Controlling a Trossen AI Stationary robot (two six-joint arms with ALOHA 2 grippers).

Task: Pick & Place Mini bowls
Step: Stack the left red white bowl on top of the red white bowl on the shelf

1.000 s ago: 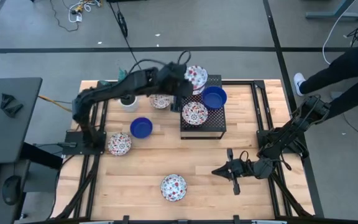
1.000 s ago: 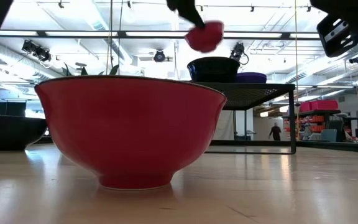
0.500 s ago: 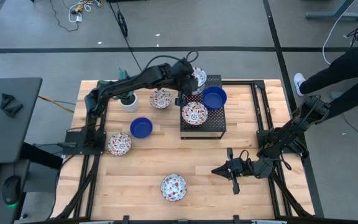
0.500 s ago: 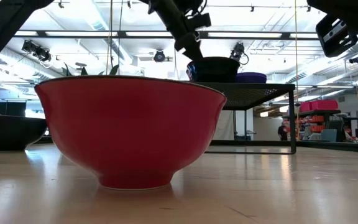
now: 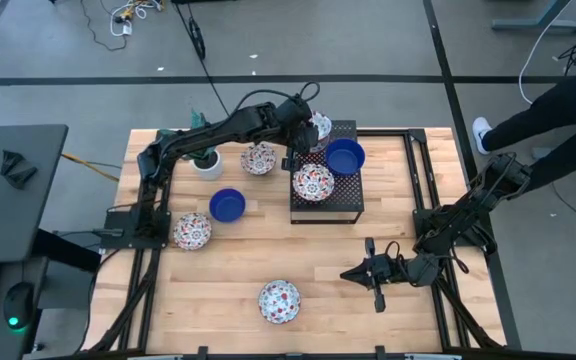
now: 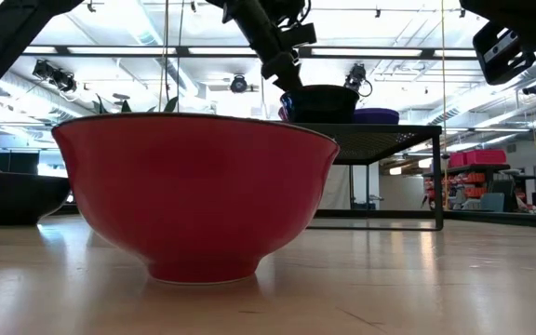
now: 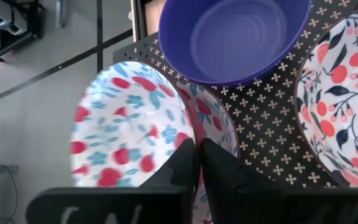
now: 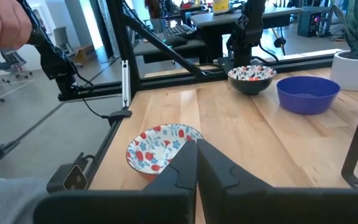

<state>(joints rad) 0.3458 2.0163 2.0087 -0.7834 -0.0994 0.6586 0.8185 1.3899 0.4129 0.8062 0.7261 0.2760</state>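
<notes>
Since one second ago, the left arm has carried its floral bowl (image 7: pixel 129 124) down onto the black mesh rack (image 5: pixel 340 195), at the far left corner. The left gripper (image 7: pixel 197 165) has its fingers closed on this bowl's rim, next to a blue bowl (image 5: pixel 345 157) and another floral bowl (image 5: pixel 313 182). The right gripper (image 5: pixel 370 273) waits low over the wooden table (image 5: pixel 328 260), fingers pressed together, empty. Other mini bowls (image 5: pixel 279 301) lie scattered on the table.
</notes>
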